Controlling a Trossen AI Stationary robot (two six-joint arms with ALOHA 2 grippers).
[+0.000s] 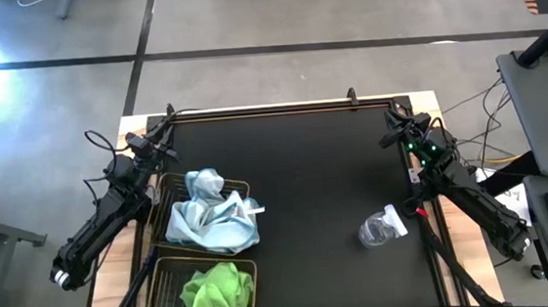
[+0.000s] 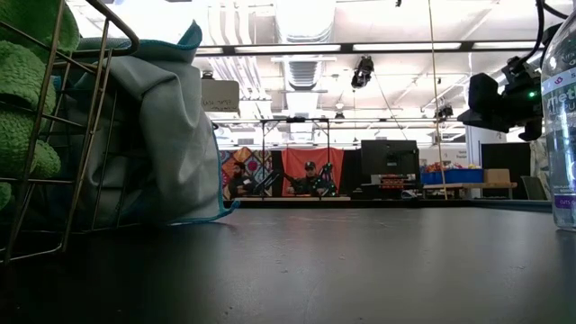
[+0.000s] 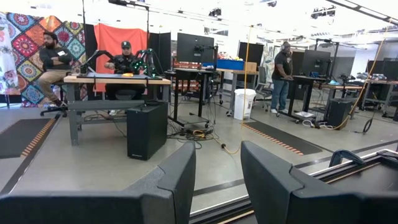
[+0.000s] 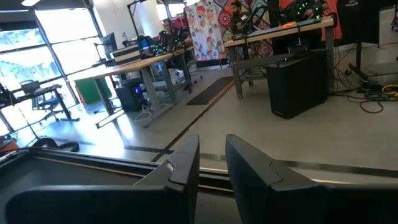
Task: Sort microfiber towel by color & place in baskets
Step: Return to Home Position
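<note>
With pale blue towels (image 1: 211, 222) in one basket (image 1: 244, 186) and green towels (image 1: 214, 293) in the other basket (image 1: 164, 280), the empty, slightly parted left pincer (image 1: 158, 135) and right pincer (image 1: 396, 124) should park smoothly over the table's (image 1: 317, 199) far corners.

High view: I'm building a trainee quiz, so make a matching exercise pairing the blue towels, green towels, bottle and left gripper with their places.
Things:
1. blue towels
2. green towels
3. bottle
4. left gripper

Places:
A. in the bottom basket
B. over the mat, at its top left corner
C. in the top basket
D. on the bare mat, right side

Pairs: 1-C, 2-A, 3-D, 4-B.
</note>
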